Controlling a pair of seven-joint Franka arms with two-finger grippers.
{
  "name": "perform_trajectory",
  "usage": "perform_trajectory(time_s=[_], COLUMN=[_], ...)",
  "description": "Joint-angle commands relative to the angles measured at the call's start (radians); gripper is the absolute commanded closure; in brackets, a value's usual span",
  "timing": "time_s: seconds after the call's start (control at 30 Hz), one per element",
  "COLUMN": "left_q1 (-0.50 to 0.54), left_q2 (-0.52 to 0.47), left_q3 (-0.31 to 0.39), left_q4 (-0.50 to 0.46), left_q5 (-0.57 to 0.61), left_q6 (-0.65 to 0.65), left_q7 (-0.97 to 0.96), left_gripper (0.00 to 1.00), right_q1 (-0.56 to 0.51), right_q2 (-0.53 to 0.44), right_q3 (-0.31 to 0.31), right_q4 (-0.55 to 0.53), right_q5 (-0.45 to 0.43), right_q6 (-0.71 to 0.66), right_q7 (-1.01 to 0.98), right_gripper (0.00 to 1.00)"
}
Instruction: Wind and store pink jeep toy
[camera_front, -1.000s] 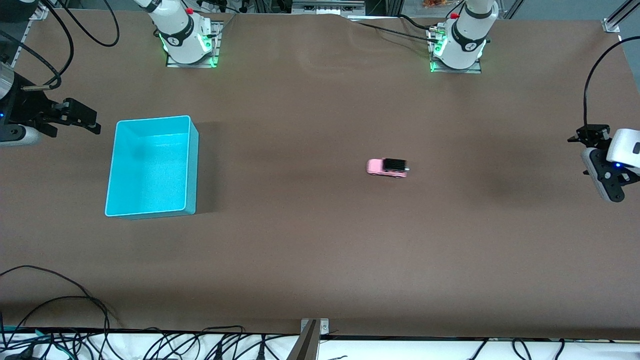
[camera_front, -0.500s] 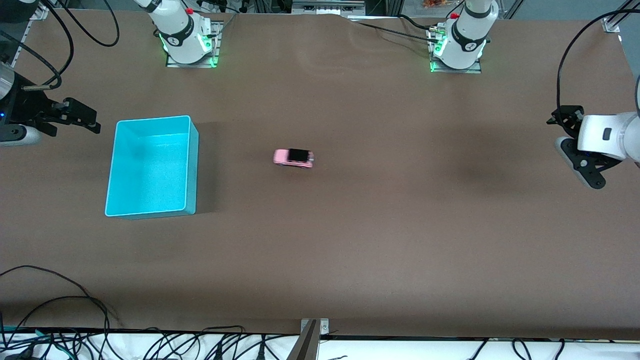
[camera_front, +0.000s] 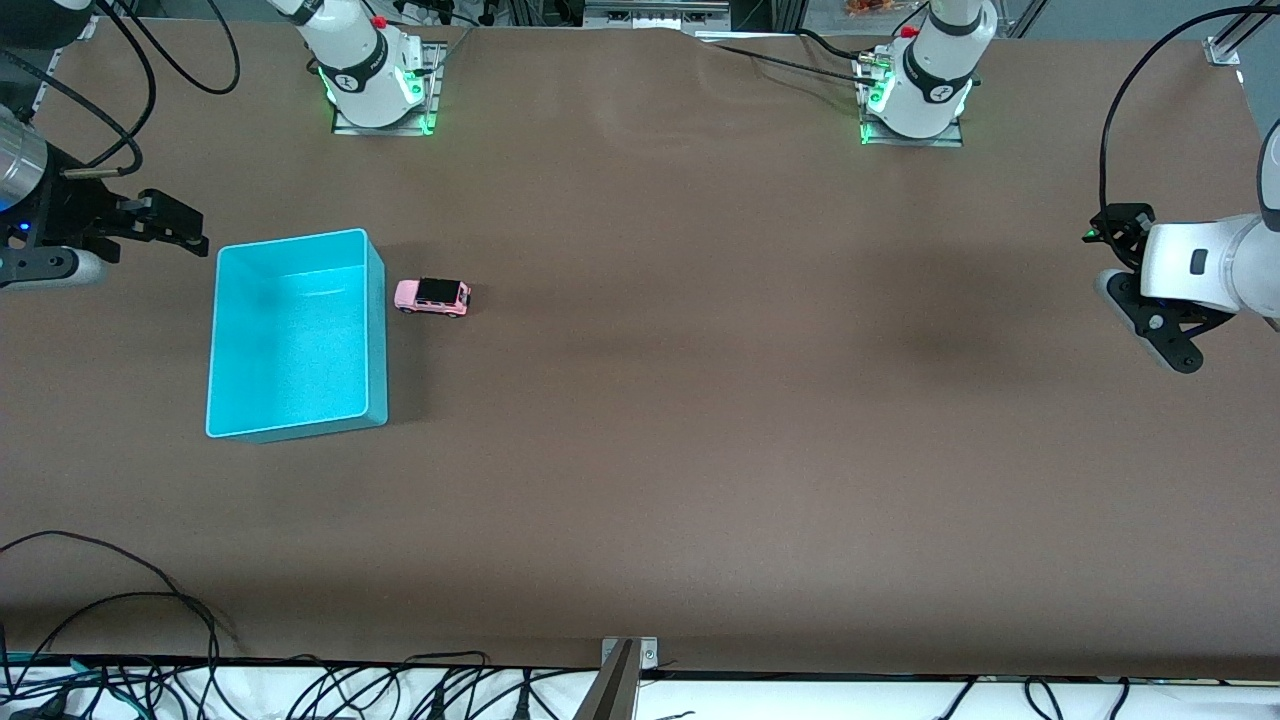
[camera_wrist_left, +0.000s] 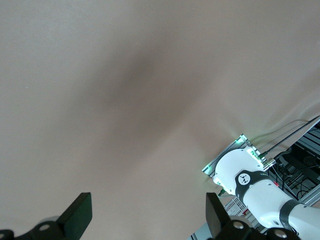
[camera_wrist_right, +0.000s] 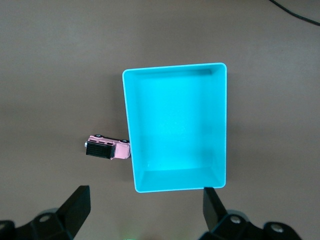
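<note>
The pink jeep toy (camera_front: 432, 296) stands on its wheels on the brown table (camera_front: 700, 450), outside the cyan bin (camera_front: 375, 330). Its pink nose points at the bin's long wall that faces the left arm's end of the table. In the right wrist view the jeep (camera_wrist_right: 107, 148) seems to touch this wall (camera_wrist_right: 129, 150), near the bin corner that is farther from the front camera; in the front view a very thin gap may be there, so I cannot tell if they really touch. The black roof of the toy is up. Nothing lies in the bin.

The right gripper (camera_front: 165, 228) hangs above the table at the right arm's end, just beside the bin on the side away from the jeep. Its two fingers (camera_wrist_right: 75, 207) are spread wide and hold nothing; its wrist camera looks down on both the bin and the toy.

The left gripper (camera_front: 1150, 310) hangs above the bare table at the left arm's end, well apart from the jeep. Its fingers (camera_wrist_left: 77, 215) are also spread wide with nothing between them, and its wrist view shows only the table cloth and the left arm's base (camera_wrist_left: 240, 175).
</note>
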Motion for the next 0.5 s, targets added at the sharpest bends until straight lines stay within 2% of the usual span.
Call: perform_trajectory(time_s=[0.0,0.23,0.33,0.47], left_q1=[-0.002,-0.048,-0.048,-0.039], left_q2=[-0.006,-0.078,-0.121,-0.222], left_q3=[0.006,0.015,0.015,0.023], left_q4=[0.017,-0.012,-0.084,-0.239], left_q5=[-0.057,-0.066,-0.067,-0.107], left_q6=[-0.021,0.005,0.085,0.254], left_q7=[-0.064,-0.184,-0.188,-0.19], left_gripper=[0.0,0.0,0.0,0.0], right_q1=[0.009,0.011,0.02,0.022], right_q2=[0.007,0.007,0.004,0.001], right_q3=[0.001,0.002,0.01,0.044], right_q4=[0.01,0.01,0.012,0.015], right_q5=[-0.019,-0.018,-0.015,-0.012], right_q6=[-0.022,-0.045,-0.045,-0.055], right_q7=[-0.005,-0.01,-0.04,-0.144], right_gripper=[0.0,0.0,0.0,0.0])
